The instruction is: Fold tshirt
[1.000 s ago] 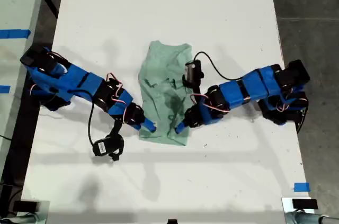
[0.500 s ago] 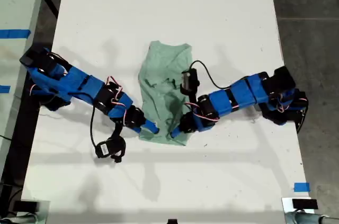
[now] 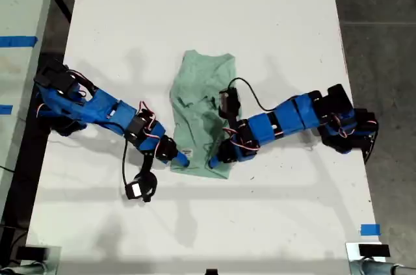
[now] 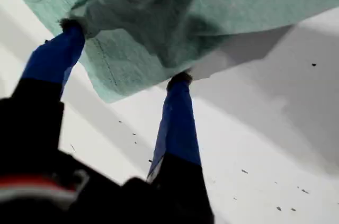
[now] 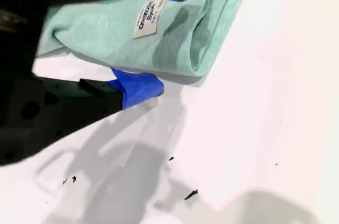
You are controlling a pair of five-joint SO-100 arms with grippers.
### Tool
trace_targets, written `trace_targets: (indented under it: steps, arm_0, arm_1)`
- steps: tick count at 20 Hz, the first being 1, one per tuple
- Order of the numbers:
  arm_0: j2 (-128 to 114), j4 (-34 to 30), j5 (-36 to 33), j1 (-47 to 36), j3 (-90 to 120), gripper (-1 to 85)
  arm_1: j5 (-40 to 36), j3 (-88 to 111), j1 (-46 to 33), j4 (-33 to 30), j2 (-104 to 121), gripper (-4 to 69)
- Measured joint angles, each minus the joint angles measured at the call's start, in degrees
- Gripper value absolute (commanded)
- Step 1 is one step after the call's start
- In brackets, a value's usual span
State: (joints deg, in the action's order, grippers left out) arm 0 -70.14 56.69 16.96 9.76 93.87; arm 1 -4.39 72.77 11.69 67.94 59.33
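Two grippers meet at the tshirt (image 3: 201,112), which lies in a long narrow strip in the middle of the table (image 3: 273,21). Both arms reach its end nearest the exterior view's bottom.

My first gripper (image 4: 124,52) is wide open. Both tips poke at the hem and it has no hold.

My second gripper (image 5: 159,33) has one finger over the cloth by the label (image 5: 146,17) and one under. It is not squeezing yet.

To do this well, I think both should slide further in, pinch all the layers, then lift together and carry the end evenly over the far end.
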Motion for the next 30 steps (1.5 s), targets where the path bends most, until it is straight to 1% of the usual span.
trace_targets:
  steps: [4,5,7,9,10,11,12,14,18,20,22,25,28,30]
  arm_0:
    - [3.78,0.62,-3.60,0.00,-0.18,20.6]
    - [5.45,1.41,-4.48,0.09,-1.32,20.6]
    - [8.61,5.19,-5.98,0.18,-6.33,19.8]
    - [10.28,7.65,-7.03,0.26,-9.32,11.9]
    - [10.63,7.65,-7.38,0.26,-9.84,8.1]
    - [11.07,6.86,-7.82,0.26,-10.46,2.9]
    - [11.25,6.86,-8.53,0.18,-10.90,0.0]
    - [11.69,6.50,-9.40,-0.09,-11.69,0.0]
    - [11.69,6.50,-9.40,-0.09,-11.87,0.0]
    - [11.87,7.56,-9.40,-0.09,-12.92,0.0]
    - [11.69,9.14,-9.40,0.00,-14.24,0.0]
    - [10.63,11.16,-8.96,2.99,-18.11,0.0]
    - [8.79,12.39,-6.50,6.33,-21.62,0.0]
    - [7.29,12.92,-5.98,6.59,-21.80,0.0]
  arm_1:
    - [-0.62,-1.76,-0.62,-2.29,-2.90,32.9]
    - [-0.70,-2.37,-0.62,-2.72,-3.43,32.0]
    - [-0.88,-3.34,-0.88,-4.13,-4.48,29.2]
    - [-0.62,-3.43,-1.32,-6.06,-5.45,19.9]
    - [-0.62,-3.60,-1.32,-7.12,-5.98,14.1]
    - [-0.62,-3.96,-1.32,-8.26,-6.77,4.9]
    - [-0.62,-4.57,-1.32,-8.96,-7.21,-0.3]
    - [-0.53,-4.75,-1.32,-10.81,-7.65,-1.1]
    - [-2.02,-5.63,-1.14,-11.25,-8.17,-1.0]
    - [-2.81,-6.50,-0.62,-11.16,-7.29,-1.0]
    - [-3.34,-8.00,0.18,-9.58,-7.12,-1.0]
    - [-3.43,-10.72,3.25,-6.24,-6.24,-1.0]
    - [-3.08,-11.51,5.89,-5.19,-2.55,-1.0]
    - [-3.08,-11.51,6.06,-4.39,-1.32,-1.0]
